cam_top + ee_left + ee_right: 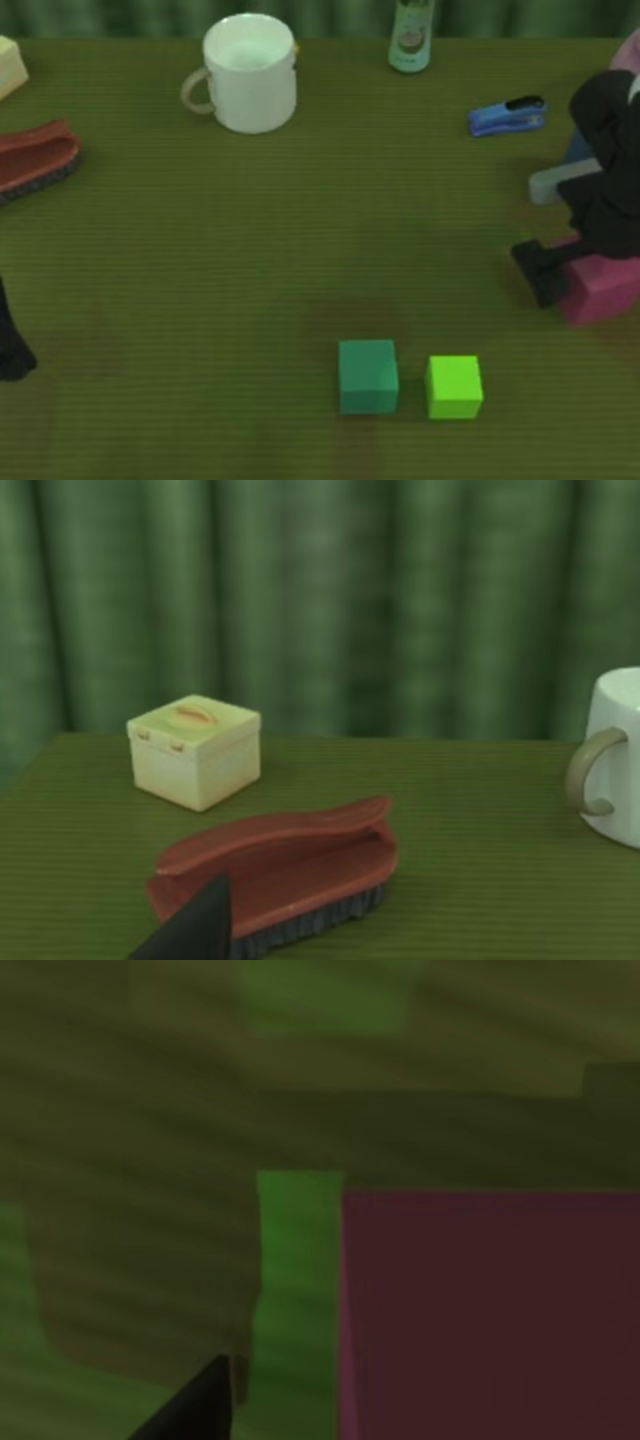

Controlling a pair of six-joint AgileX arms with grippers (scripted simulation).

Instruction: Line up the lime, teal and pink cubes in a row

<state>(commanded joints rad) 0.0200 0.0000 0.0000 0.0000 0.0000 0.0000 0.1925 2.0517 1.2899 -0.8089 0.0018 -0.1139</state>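
The teal cube (368, 376) and the smaller lime cube (454, 386) stand side by side near the table's front edge, a small gap between them. The pink cube (603, 288) sits at the right edge, partly under my right arm. My right gripper (585, 268) is low over it and open. One dark finger (538, 272) stands just left of the cube; the other is hidden. In the right wrist view the pink cube (490, 1310) fills one side, a strip of cloth apart from the finger (205, 1400). My left gripper (12, 355) is parked at the left edge, open.
A white mug (248, 72) and a bottle (411, 35) stand at the back. A blue stapler (507, 116) lies back right, with a grey-blue object (558, 180) beside my right arm. A red brush (35, 158) and a cream box (8, 65) are at the left.
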